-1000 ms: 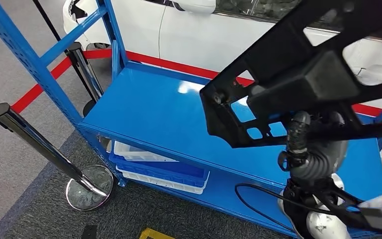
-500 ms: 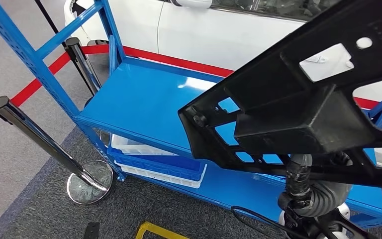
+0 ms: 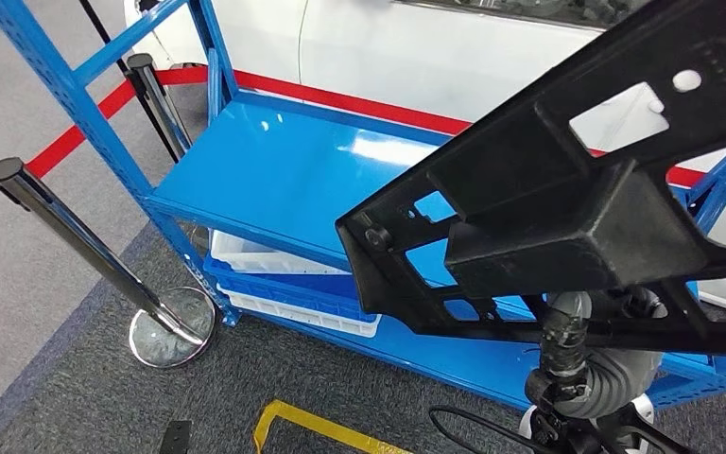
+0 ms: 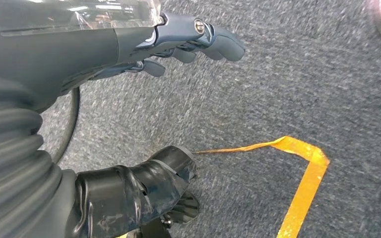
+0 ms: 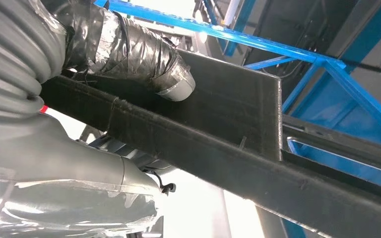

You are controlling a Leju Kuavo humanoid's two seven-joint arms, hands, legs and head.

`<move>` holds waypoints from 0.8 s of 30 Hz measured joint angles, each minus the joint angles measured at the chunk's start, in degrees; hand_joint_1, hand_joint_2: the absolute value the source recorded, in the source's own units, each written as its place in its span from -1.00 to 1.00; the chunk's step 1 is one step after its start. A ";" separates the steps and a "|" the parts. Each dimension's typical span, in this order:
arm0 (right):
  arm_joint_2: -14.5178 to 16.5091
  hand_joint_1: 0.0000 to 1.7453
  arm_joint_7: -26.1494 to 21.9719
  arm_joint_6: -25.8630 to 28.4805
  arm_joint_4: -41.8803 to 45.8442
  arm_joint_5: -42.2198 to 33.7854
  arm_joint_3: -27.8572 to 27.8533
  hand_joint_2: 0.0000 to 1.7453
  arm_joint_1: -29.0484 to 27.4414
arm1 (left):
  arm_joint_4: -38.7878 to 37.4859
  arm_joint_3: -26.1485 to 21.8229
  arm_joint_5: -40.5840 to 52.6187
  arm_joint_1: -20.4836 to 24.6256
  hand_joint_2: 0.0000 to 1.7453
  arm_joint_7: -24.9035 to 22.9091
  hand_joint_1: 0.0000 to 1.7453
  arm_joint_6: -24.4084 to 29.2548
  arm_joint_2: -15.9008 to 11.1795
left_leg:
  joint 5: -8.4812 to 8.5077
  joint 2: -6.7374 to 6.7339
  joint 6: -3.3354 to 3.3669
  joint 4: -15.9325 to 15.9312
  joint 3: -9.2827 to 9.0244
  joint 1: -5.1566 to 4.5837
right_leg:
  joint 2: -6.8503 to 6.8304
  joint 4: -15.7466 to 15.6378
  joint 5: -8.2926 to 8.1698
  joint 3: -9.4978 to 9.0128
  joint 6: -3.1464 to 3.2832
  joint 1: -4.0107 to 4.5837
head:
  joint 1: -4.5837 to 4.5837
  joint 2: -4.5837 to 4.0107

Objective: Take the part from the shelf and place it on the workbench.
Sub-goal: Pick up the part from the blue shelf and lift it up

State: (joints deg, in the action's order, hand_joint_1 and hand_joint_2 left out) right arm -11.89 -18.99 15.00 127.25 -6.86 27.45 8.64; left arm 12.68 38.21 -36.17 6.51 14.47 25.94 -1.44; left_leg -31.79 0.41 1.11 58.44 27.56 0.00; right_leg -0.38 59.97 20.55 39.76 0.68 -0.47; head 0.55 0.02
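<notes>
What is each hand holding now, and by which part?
The right hand grips the black part by a flat bar along its underside, thumb pressed on it. The left hand holds nothing, fingers apart above the carpet.

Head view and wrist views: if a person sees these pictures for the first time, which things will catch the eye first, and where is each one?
The large black part catches the eye first: it fills the right side of the head view, held up in front of the blue shelf. The right hand grips it, thumb pressed on its flat face. The left hand hangs empty over grey carpet, near yellow floor tape.
</notes>
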 joint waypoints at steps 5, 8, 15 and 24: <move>0.14 1.00 0.03 1.86 -0.02 1.15 0.01 1.00 -0.93 | 0.00 0.41 -0.35 0.06 1.00 -0.07 -1.00 0.13 0.17 | 2.46 -0.25 1.09 -1.51 1.59 0.18 | 0.25 1.47 2.02 1.04 -1.30 -0.04 | 0.24 0.00; 0.15 1.00 -0.07 3.75 -0.11 1.77 -0.17 1.00 -2.48 | 0.00 0.59 -0.83 -0.06 1.00 -0.26 -1.00 0.29 0.48 | 5.65 -0.53 1.73 -2.10 4.53 0.41 | 0.47 10.82 10.18 2.90 -1.90 -0.14 | -0.03 0.00; 0.15 1.00 -0.28 5.34 -0.39 1.15 -1.49 1.00 -3.87 | 0.00 0.59 -2.06 -0.19 1.00 0.19 -1.00 0.48 1.24 | 8.92 -0.41 0.51 0.03 9.73 0.19 | 0.56 -0.53 9.14 -11.26 -1.02 0.28 | -0.11 0.00; 0.22 1.00 -0.86 5.69 -0.44 -0.27 -2.49 1.00 -4.98 | 0.00 0.59 -2.90 -0.43 1.00 0.19 -1.00 0.29 1.44 | -2.10 -0.31 -1.95 14.89 14.06 0.64 | 0.11 -1.69 4.83 -6.35 1.46 0.08 | -0.04 0.00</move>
State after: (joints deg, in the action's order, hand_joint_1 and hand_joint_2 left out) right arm -11.67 -19.85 20.69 126.81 -7.13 24.96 3.66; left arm 12.68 38.80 -39.07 6.07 14.66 26.23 -0.01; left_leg -33.89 0.10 -0.84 73.34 41.62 0.64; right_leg -0.27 58.28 25.38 33.41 2.14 -0.38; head 0.51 0.02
